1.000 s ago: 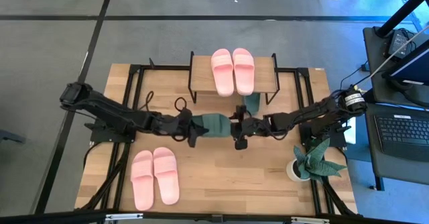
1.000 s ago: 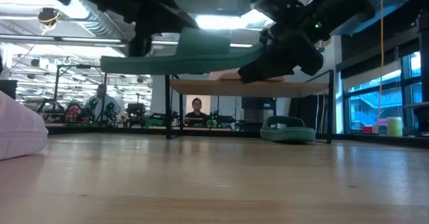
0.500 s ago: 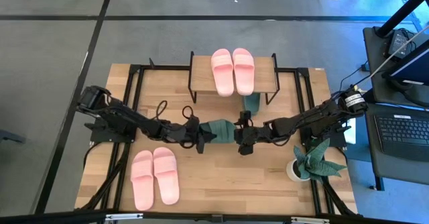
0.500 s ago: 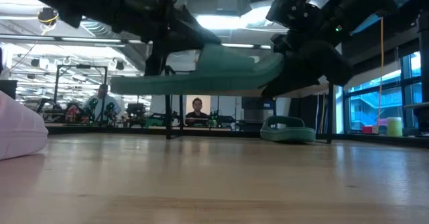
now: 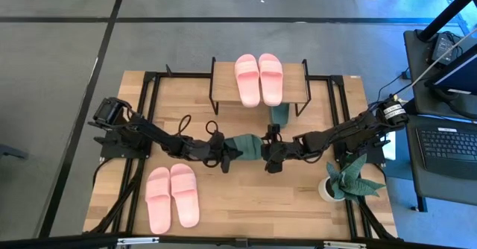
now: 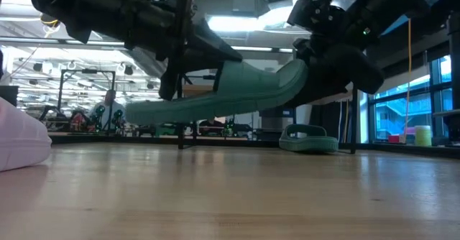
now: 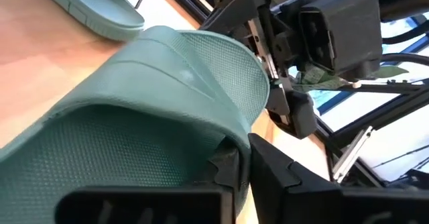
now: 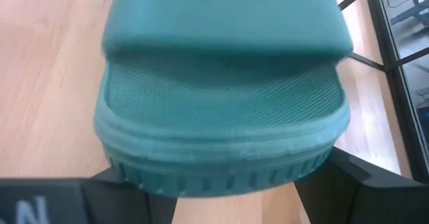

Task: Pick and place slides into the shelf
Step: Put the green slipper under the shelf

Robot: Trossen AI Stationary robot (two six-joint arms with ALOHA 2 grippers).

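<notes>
From above, a dark green slide [image 5: 244, 145] hangs over the middle of the table [image 5: 298, 204], between the two arms. The left gripper [image 5: 222, 153] is at one end and the right gripper [image 5: 270, 153] at the other. A pink pair [image 5: 258, 78] sits on the shelf [image 5: 295, 74] at the table's far edge. The second green slide [image 5: 279, 113] lies just in front of the shelf, and another pink pair [image 5: 172, 197] rests near the front left corner.

At table height the green slide [image 6: 215, 96] is clear of the wood and tilted, one end lower than the other. It sags little, so it looks light and fairly stiff, with some rubbery give.

The left wrist view shows its own fingers [image 7: 268, 177] closed on the slide's strap [image 7: 161, 96]. The strap's smooth, rubbery surface should resist slipping.

The right wrist view shows the sole's rounded end [image 8: 221, 143] sitting between its widely spread fingers [image 8: 362, 184], which hold it at the sides. The rim there is ridged and thick, a sound place to grip. The strap is likely softer and may flex if squeezed alone.
</notes>
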